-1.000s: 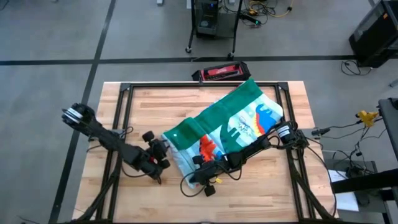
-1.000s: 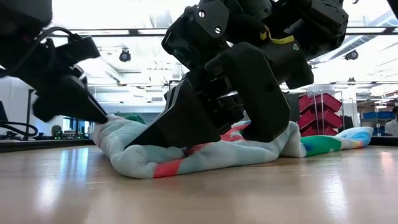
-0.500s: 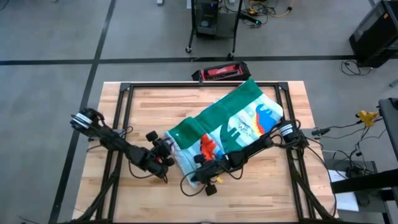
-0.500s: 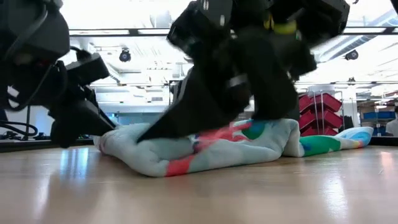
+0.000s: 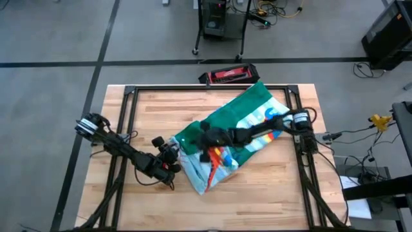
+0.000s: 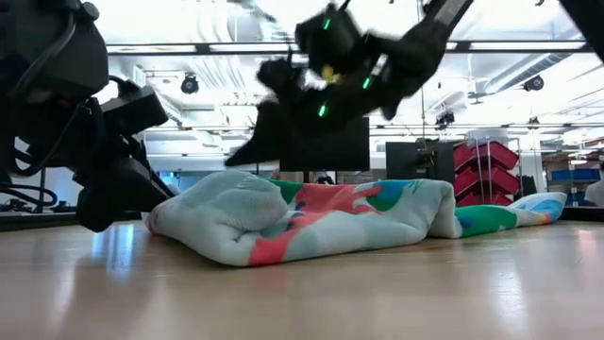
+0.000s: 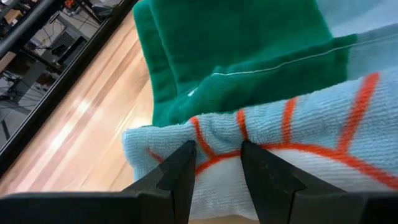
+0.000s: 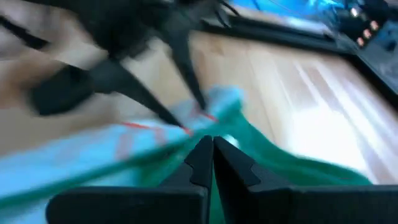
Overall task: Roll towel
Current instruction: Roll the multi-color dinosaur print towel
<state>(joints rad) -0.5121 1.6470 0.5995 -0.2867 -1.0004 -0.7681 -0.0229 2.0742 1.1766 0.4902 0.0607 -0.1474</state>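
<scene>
High view, as I read it: pale butcher-block surface inside a black metal frame, on grey concrete floor crossed by dark tape lines. A red and black case lies on the floor just beyond the far edge. The towel runs diagonally across the middle, green back uppermost at the far end, its near end bunched into a thick fold.

Low view: glossy wood grain, bright ceiling lights, red bins at the far right. Towel is soft terry, a rounded pale blue roll with red and green patches. I see the right claw raised above it, touching nothing.

Left wrist view: left claw, its fingers slightly apart, clamped on the towel's pale, red-lined edge beside the looped green border.

Right wrist view: right claw, fingers pressed together and empty, over a green fold; the left arm shows dark beyond.
</scene>
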